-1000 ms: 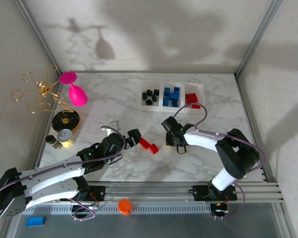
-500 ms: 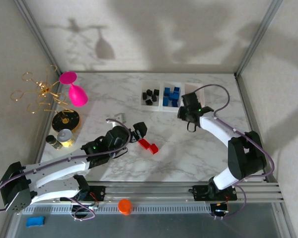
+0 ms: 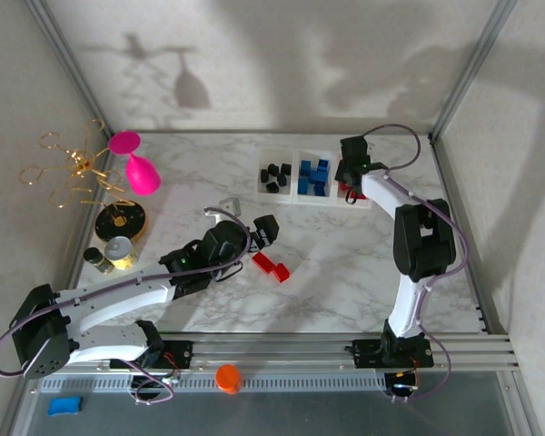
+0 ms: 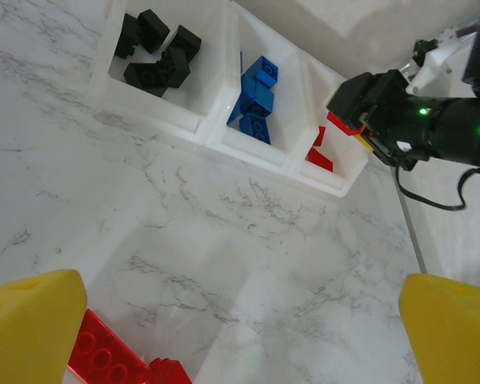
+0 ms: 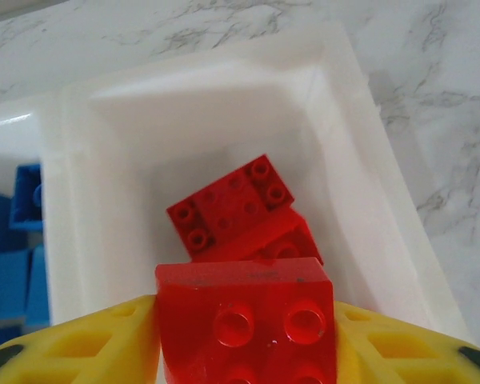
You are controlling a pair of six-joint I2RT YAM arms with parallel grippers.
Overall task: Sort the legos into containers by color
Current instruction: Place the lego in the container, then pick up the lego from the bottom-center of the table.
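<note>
Since the right tool (image 3: 349, 174) clamps a red lego (image 5: 246, 316) above the red-stocked end compartment (image 5: 224, 136) of the tray (image 5: 368, 144), it should dip within the walls before opening.

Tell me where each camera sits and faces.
Top external: high behind the robot, looking down on left arm, right arm, tray.
Left wrist: on the left arm, facing across the table to the tray; its yellow fingers open.
Right wrist: looking down into the tray's end compartment; its fingers clamp a red brick.
Shared: top external and left wrist show the right gripper over the tray.
</note>
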